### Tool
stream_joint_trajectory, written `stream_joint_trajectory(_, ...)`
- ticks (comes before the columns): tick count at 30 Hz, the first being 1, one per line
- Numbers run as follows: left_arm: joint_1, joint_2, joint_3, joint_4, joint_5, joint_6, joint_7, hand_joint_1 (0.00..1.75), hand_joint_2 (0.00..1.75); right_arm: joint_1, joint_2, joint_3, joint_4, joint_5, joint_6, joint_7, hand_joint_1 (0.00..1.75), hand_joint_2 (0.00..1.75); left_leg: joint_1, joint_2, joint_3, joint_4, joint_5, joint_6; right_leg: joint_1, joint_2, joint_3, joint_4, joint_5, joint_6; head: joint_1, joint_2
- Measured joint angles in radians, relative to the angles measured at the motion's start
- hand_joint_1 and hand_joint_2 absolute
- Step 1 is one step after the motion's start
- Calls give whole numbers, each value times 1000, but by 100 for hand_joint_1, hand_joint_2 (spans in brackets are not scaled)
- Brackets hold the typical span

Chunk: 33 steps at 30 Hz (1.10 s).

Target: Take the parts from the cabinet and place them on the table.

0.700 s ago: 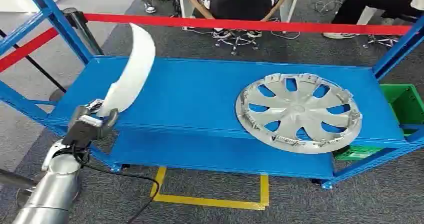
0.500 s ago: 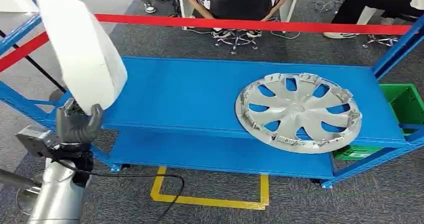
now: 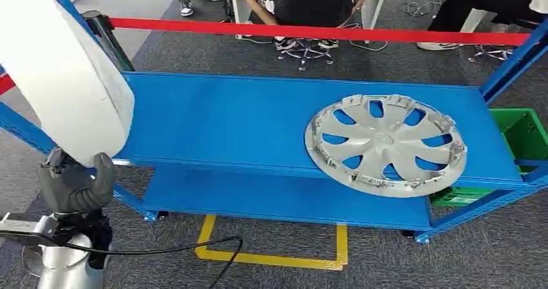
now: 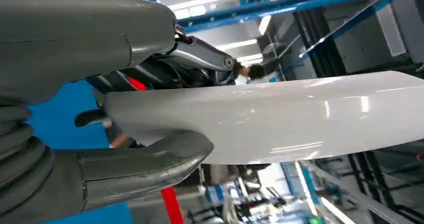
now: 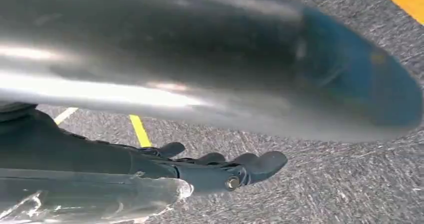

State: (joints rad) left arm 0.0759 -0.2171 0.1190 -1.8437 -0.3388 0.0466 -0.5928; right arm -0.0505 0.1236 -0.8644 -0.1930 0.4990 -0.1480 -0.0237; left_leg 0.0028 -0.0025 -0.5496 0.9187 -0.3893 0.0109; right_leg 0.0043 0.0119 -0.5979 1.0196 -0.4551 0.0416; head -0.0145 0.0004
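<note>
Carrying: you are looking at the white panel (image 3: 64, 75) being held clear of the blue shelf (image 3: 245, 124), off its left end.
Grip: the left hand (image 3: 74, 185) is clamping the panel's lower edge, thumb (image 4: 145, 166) on one face and the dark fingers (image 4: 195, 58) on the other.
Step in hand: you are judging this as the carry phase; the panel is out of the cabinet and the table is not in sight.
Next move: you are needing a turn towards the table while keeping the long panel off the blue uprights.
Remaining part: the silver wheel cover (image 3: 386, 145) is lying flat on the shelf's right half.
Right hand (image 5: 220, 166): it is hanging over the grey floor, fingers apart, holding a long shiny silver part.
</note>
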Motion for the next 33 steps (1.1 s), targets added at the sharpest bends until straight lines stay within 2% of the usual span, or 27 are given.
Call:
stream_joint_trajectory(1, 1, -3, -3, -2, -9, 8, 0, 175, 175, 0, 1, -2, 0, 0, 0, -1, 0, 0, 3, 0, -2, 0, 2, 0, -4, 0, -22, 60, -42, 5, 1, 0)
stream_joint_trajectory(3, 10, -4, -6, -2, -17, 15, 0, 175, 175, 1, 1, -4, 0, 0, 0, -1, 0, 0, 6, 3, -7, 1, 4, -4, -14, -1, -84, 224, -122, 18, 1, 0)
stream_joint_trajectory(4, 13, -5, -6, -2, -18, 15, 0, 175, 175, 2, 1, -5, 0, 0, 0, -1, 0, 0, 10, 4, -11, 3, 7, -9, -19, -2, -99, 270, -135, 25, 1, 0)
stream_joint_trajectory(5, 14, -5, -7, -2, -19, 15, 0, 175, 175, 2, 1, -7, 0, 0, 0, -1, 0, 0, 14, 4, -15, 5, 9, -13, -23, -3, -91, 263, -124, 31, 1, 0)
stream_joint_trajectory(6, 15, -6, -8, -2, -20, 15, 0, 175, 175, 1, 1, -8, 0, 0, 0, -1, 0, 0, 21, 3, -21, 11, 10, -21, -30, -4, -58, 210, -94, 40, 1, 0)
stream_joint_trajectory(7, 15, -7, -8, -2, -21, 18, 0, 175, 175, 0, 1, -8, 0, 0, 0, -1, 0, 0, 30, 2, -28, 21, 9, -31, -38, -5, -5, 120, -54, 50, 1, 0)
stream_joint_trajectory(8, 16, -7, -9, -3, -28, 31, 0, 175, 175, -1, 2, -8, 0, 2, 0, -1, 0, 0, 38, 0, -38, 39, 5, -43, -49, -5, 53, 22, -20, 66, 2, 0)
stream_joint_trajectory(9, 18, -7, -9, -7, -30, 44, -1, 175, 175, -6, 10, -8, 1, 5, -1, -1, 0, 0, 34, -2, -49, 54, 3, -58, -43, 11, 58, 11, -49, 74, 4, 0)
stream_joint_trajectory(10, 22, -8, -9, -13, -30, 52, -2, 175, 175, -5, 13, -8, 0, 8, -4, -2, 0, 0, 34, -3, -57, 69, -1, -66, -45, 18, 53, 10, -35, 45, 8, 0)
stream_joint_trajectory(11, 27, -8, -8, -17, -28, 58, -3, 175, 175, -6, 13, -8, 0, 16, -11, -2, 0, 0, 31, -4, -60, 65, 8, -68, -45, 17, 44, 22, -34, 25, -2, 0)
stream_joint_trajectory(14, 53, 0, 11, -20, 5, 59, -10, 175, 175, -6, 19, -8, 0, 33, -25, -2, 0, 0, 38, -5, -67, 62, 20, -78, -40, 15, 19, 34, -19, -5, -8, 0)
stream_joint_trajectory(15, 61, 5, 23, -21, 18, 57, -14, 175, 175, -7, 24, -8, 0, 38, -28, -5, 0, 0, 38, -2, -81, 87, -21, -77, -39, 14, 13, 34, -11, -16, -10, 0)
stream_joint_trajectory(16, 64, 8, 31, -23, 25, 54, -16, 175, 175, -7, 27, -8, 0, 39, -32, -6, 0, 0, 34, -1, -104, 146, -77, -75, -37, 13, 3, 33, -2, -22, -13, 0)
stream_joint_trajectory(18, 67, 13, 45, -23, 29, 49, -19, 175, 175, -7, 32, -8, 0, 40, -34, -7, 0, 0, 27, -1, -161, 316, -179, -72, -31, 7, -23, 33, 15, -29, -18, 0)
stream_joint_trajectory(19, 70, 16, 48, -23, 31, 48, -19, 175, 175, -7, 33, -8, 0, 40, -34, -7, 0, 0, 25, -1, -173, 370, -206, -68, -27, 3, -35, 33, 24, -30, -16, 0)
stream_joint_trajectory(20, 72, 17, 52, -23, 32, 48, -19, 175, 175, -7, 34, -8, 0, 40, -34, -7, 0, 0, 21, -1, -162, 379, -210, -62, -23, 2, -47, 33, 32, -30, -17, 0)
stream_joint_trajectory(21, 72, 18, 55, -23, 34, 47, -19, 175, 175, -8, 35, -8, 0, 40, -34, -7, 0, 0, 17, -1, -127, 344, -195, -53, -20, 1, -58, 33, 42, -30, -17, 0)
stream_joint_trajectory(23, 71, 19, 59, -25, 34, 38, -19, 175, 175, -10, 37, -8, 0, 40, -34, -9, 0, 0, 6, -1, 0, 175, -146, -32, -17, 1, -78, 33, 61, -27, -17, 0)
stream_joint_trajectory(24, 66, 19, 58, -26, 32, 21, -16, 175, 175, -13, 38, -8, 0, 39, -35, -11, 0, 0, 1, -1, 64, 96, -140, -22, -17, 2, -82, 33, 72, -24, -18, 0)
stream_joint_trajectory(25, 57, 19, 58, -27, 19, 7, -10, 175, 175, -14, 39, -8, 0, 39, -35, -16, 0, 0, -4, 1, 71, 62, -147, -30, -8, 1, -91, 35, 79, -17, -19, 0)
stream_joint_trajectory(26, 55, 20, 55, -27, 1, 0, -9, 175, 175, -14, 39, -8, 0, 38, -36, -20, 0, 0, -4, 1, 61, 65, -135, -37, -11, -2, -91, 29, 90, -12, -16, 0)
stream_joint_trajectory(28, 57, 22, 53, -27, -14, -6, -5, 175, 175, -14, 40, -8, 0, 36, -36, -22, 0, 0, -11, 1, 55, 67, -120, -26, -17, -3, -86, 10, 113, 2, -18, 0)
stream_joint_trajectory(29, 55, 22, 52, -27, -18, -6, -4, 175, 175, -12, 40, -8, 0, 36, -36, -22, 0, 0, -7, 2, 49, 59, -104, -18, -17, -2, -89, 5, 122, 9, -18, 0)
stream_joint_trajectory(30, 52, 22, 50, -27, -19, -7, -3, 175, 175, -12, 40, -8, 0, 36, -36, -24, 0, 0, -3, 6, 41, 58, -91, -13, -18, -4, -99, 17, 91, 13, -16, 0)
stream_joint_trajectory(31, 52, 22, 45, -27, -20, -13, -3, 175, 175, -12, 40, -8, 0, 36, -36, -25, 0, 0, -3, 7, 29, 58, -82, -4, -18, -5, -114, 58, 27, 15, -13, 0)
stream_joint_trajectory(32, 52, 22, 39, -27, -20, -20, -3, 175, 175, -11, 40, -8, 0, 36, -38, -26, 0, 0, -3, 6, 16, 58, -71, -2, -18, -5, -129, 131, -41, 18, -11, 0)
stream_joint_trajectory(33, 52, 22, 35, -27, -20, -27, -2, 175, 175, -11, 40, -8, 0, 36, -38, -27, 0, 0, -4, 7, 2, 58, -60, -1, -16, -4, -144, 208, -92, 20, -11, 0)
